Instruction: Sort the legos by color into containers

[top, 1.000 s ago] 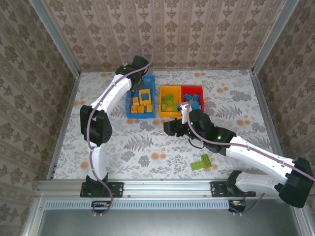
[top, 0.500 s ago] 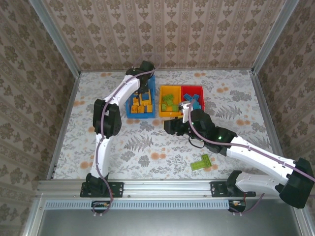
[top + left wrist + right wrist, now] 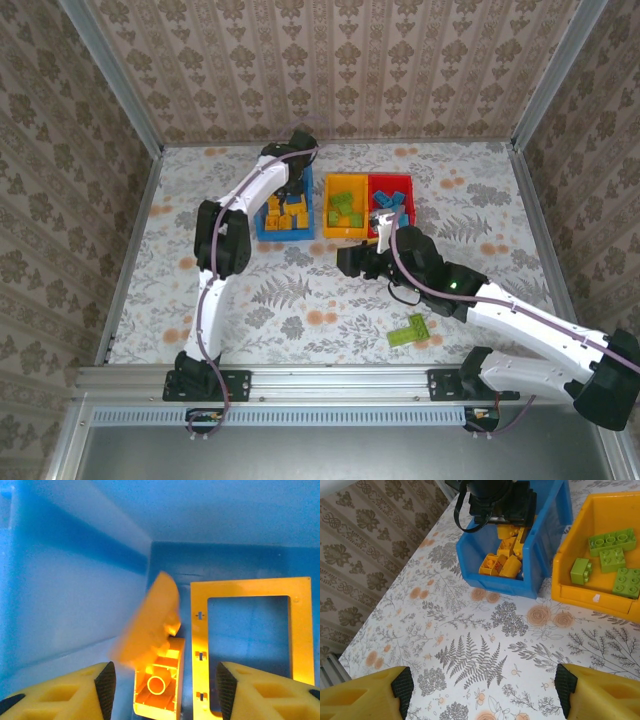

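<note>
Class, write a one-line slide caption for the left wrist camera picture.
Inside the blue bin: the left gripper open, with a blurred orange brick and a flat orange frame before it.

On my left wrist feed an orange brick [image 3: 150, 622] is smeared, its studs unreadable, and the orange frame [image 3: 250, 587] runs off the bottom edge. From above, the left arm [image 3: 250, 188] covers the blue bin's [image 3: 285, 235] far end. I can't count the bricks [image 3: 290, 213] inside; they're too small.
</note>
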